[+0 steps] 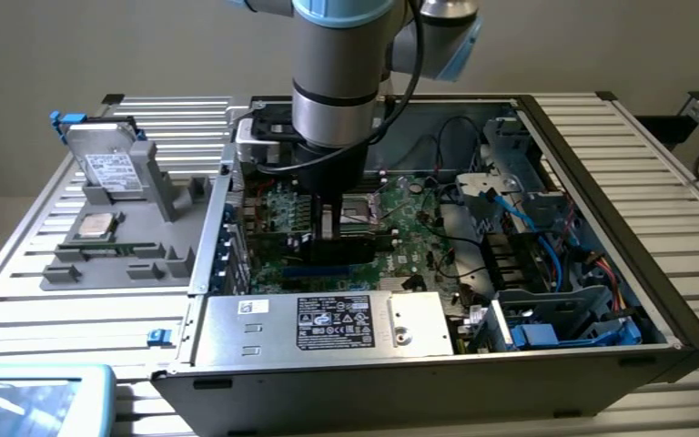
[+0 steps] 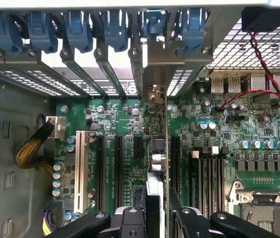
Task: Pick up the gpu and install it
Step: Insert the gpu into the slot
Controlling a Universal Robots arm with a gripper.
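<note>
Seemingly, tool point(image 2: 156, 210) clamps thin, flat gpu point(image 2: 158, 148).

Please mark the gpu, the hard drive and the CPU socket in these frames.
gpu point(image 1: 349, 248): exterior view, on the card's black cooler face.
hard drive point(image 1: 112, 169): exterior view, on its white label.
CPU socket point(image 2: 265, 214): wrist view, on the middle of the socket.
</note>
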